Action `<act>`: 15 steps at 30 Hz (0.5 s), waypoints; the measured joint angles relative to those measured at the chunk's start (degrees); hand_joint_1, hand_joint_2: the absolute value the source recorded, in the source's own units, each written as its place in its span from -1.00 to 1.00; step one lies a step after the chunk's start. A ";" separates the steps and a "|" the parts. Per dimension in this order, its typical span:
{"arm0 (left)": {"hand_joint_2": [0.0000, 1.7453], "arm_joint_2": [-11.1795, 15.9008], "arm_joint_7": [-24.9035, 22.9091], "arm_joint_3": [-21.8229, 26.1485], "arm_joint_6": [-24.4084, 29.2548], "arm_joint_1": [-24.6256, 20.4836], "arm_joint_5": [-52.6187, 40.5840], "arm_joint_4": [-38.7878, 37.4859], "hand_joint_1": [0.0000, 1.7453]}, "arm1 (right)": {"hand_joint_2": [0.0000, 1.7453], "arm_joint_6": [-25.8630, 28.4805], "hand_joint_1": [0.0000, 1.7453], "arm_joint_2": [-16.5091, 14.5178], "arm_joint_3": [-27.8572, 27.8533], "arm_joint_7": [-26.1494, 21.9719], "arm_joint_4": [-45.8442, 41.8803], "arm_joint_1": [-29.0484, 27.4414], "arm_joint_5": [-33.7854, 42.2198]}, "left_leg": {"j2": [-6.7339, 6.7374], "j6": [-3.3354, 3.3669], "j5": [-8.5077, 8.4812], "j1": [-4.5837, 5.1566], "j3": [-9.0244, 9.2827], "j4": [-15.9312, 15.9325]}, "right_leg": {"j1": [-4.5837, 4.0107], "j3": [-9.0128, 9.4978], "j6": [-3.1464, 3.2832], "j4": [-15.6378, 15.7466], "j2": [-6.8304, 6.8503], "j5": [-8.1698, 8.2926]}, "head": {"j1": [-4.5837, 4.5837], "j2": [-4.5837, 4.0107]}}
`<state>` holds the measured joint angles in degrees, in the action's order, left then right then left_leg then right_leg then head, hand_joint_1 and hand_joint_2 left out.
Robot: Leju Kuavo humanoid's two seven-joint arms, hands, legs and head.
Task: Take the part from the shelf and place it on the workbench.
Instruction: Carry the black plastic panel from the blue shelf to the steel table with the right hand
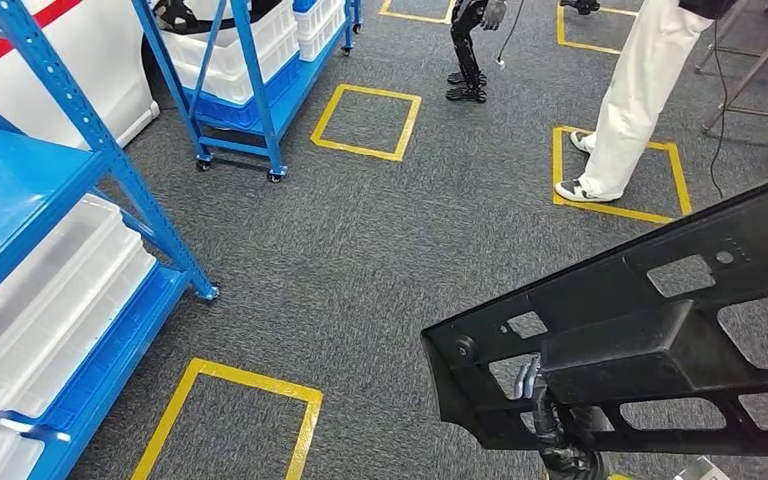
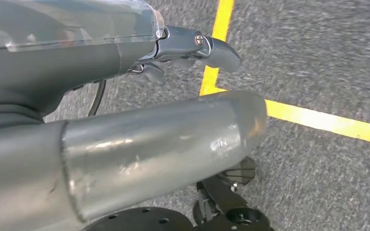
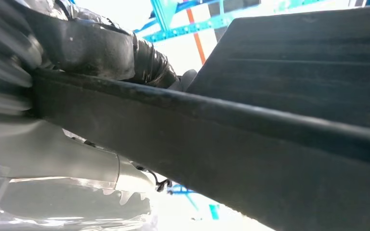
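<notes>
Already the part [image 1: 650, 340], a long black frame pierced with rectangular cut-outs and carrying a raised block near its middle, is off the shelf and is held in the air over the grey carpet, slanting upward and away from the right hand [image 1: 550, 420]. That hand is wrapped around a bar near the frame's lower end, its dark fingers [image 1: 530, 380] curled up through one of the openings; in the right wrist view the same hand [image 3: 101, 48] is seen clamped over the frame's edge [image 3: 221, 144], so the grasp is judged firm. The left hand [image 2: 192, 45] hangs over the carpet beside a yellow floor line [image 2: 318, 120]; nothing is seen in it, and its fingers are spread open. Further out from the holding hand, on the left-arm side, blue shelving [image 1: 90, 250] with white bins [image 1: 50, 300] is seen, and a second blue rack [image 1: 250, 80] stands beyond. Ahead, a person's white-trousered leg [image 1: 630, 100] is planted on a yellow floor square [image 1: 620, 170]. The picking half of the task is therefore judged complete. The carrying and the setting-down on the workbench are left to be done.
</notes>
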<state>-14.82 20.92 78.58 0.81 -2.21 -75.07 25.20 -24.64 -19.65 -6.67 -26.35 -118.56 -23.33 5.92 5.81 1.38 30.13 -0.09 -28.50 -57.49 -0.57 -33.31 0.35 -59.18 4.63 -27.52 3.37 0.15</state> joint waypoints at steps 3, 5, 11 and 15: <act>-1.00 -0.03 0.01 -0.01 -0.02 -0.14 -0.01 0.01 -1.00 | 1.00 -0.02 1.00 0.00 0.00 0.02 0.01 -0.06 -0.02 | 0.34 -0.76 0.62 -0.05 0.25 -0.16 | 0.16 -0.03 0.84 0.71 -1.97 0.42 | 0.01 0.00; -1.00 -0.01 0.07 -0.02 -0.02 -0.17 -0.02 0.03 -1.00 | 1.00 -0.04 1.00 -0.04 0.00 0.01 0.02 0.04 -0.02 | -2.70 -1.30 3.04 -0.31 -1.12 -3.66 | 0.61 0.22 1.53 1.35 -3.21 0.83 | 0.00 0.00; -1.00 0.01 0.06 0.02 -0.03 0.18 -0.20 0.04 -1.00 | 1.00 0.00 1.00 -0.26 0.00 0.17 0.16 0.14 -0.03 | -5.80 -2.19 4.47 -0.84 -6.05 -12.68 | 0.81 0.15 1.65 0.73 -7.92 0.72 | -0.01 0.00; -1.00 0.01 0.15 0.01 -0.05 0.10 -1.02 0.03 -1.00 | 1.00 0.11 1.00 -0.28 0.00 0.13 0.02 -0.11 0.72 | -10.22 -1.97 -0.14 -1.36 -1.71 -1.82 | 0.96 -0.58 0.33 -0.66 -10.72 0.23 | 0.00 0.00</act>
<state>-14.82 21.06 78.58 0.75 -2.11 -76.09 25.23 -24.53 -19.93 -6.67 -26.23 -118.54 -23.44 6.63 -4.41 -0.59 29.98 -1.45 -30.22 -59.31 0.38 -33.89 0.68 -59.84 -6.09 -27.29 3.37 0.15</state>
